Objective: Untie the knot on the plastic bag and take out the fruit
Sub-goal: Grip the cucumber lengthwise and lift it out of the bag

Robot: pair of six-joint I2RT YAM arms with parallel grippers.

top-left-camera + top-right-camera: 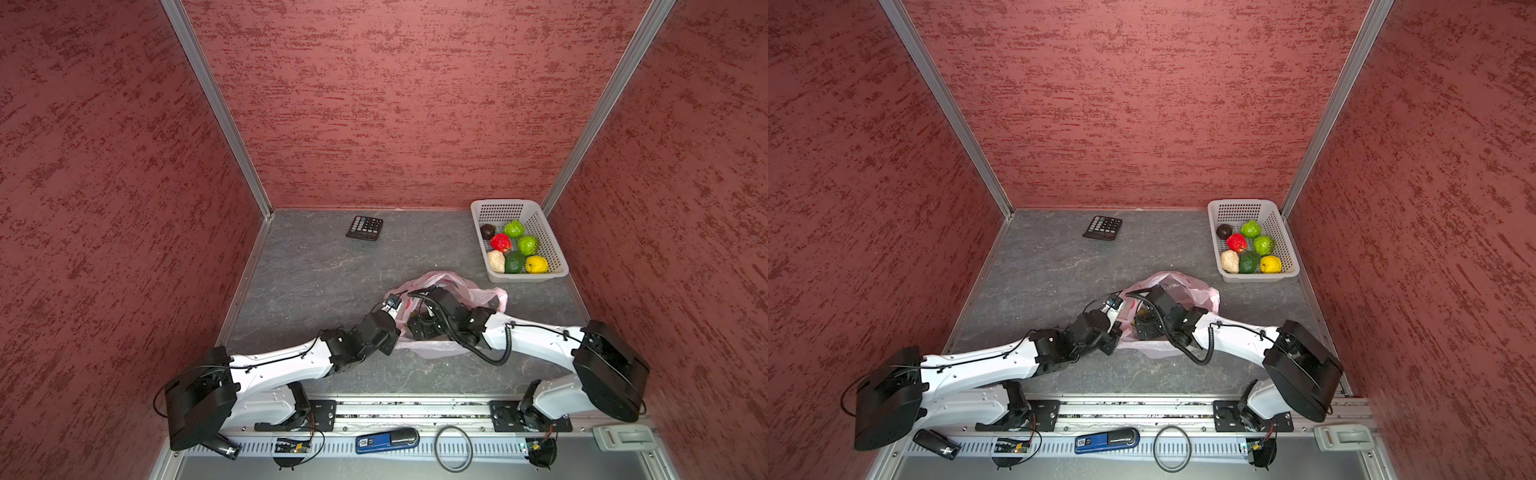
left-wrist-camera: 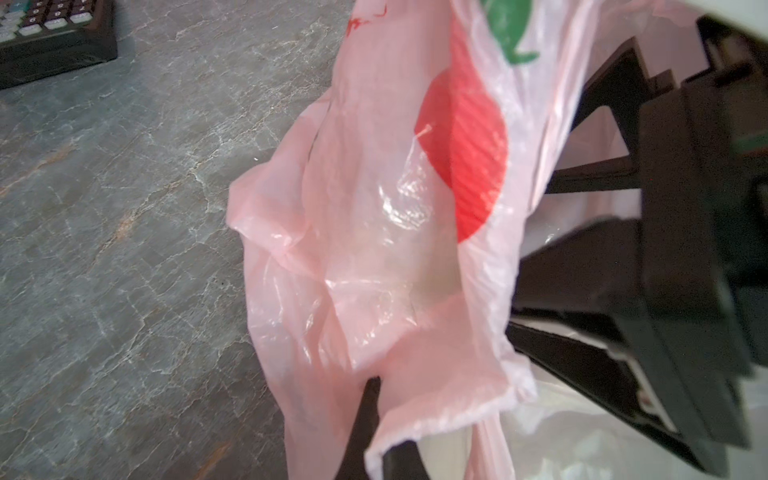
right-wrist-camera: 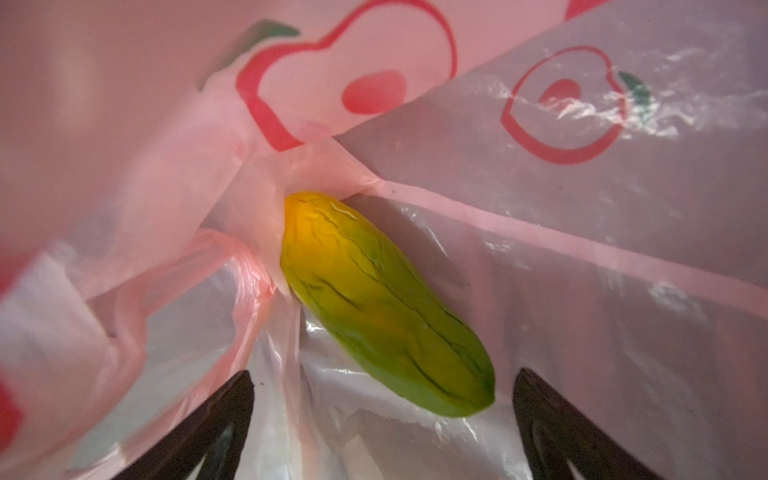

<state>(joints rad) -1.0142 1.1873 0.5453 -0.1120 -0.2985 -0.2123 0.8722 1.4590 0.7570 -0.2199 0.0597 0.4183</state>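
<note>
The pale pink plastic bag lies crumpled at mid-table with both grippers at it. In the left wrist view, my left gripper is shut on an edge of the bag's film and holds it up. My right gripper reaches inside the bag and stands open. A long yellow-to-green fruit lies on the film just ahead of its fingers and partly between them, untouched. Several more fruit sit in the white basket. The knot is out of view.
The white perforated basket stands at the back right corner by the wall. A black calculator lies at the back, left of centre. A blue tool and a black ring rest on the front rail.
</note>
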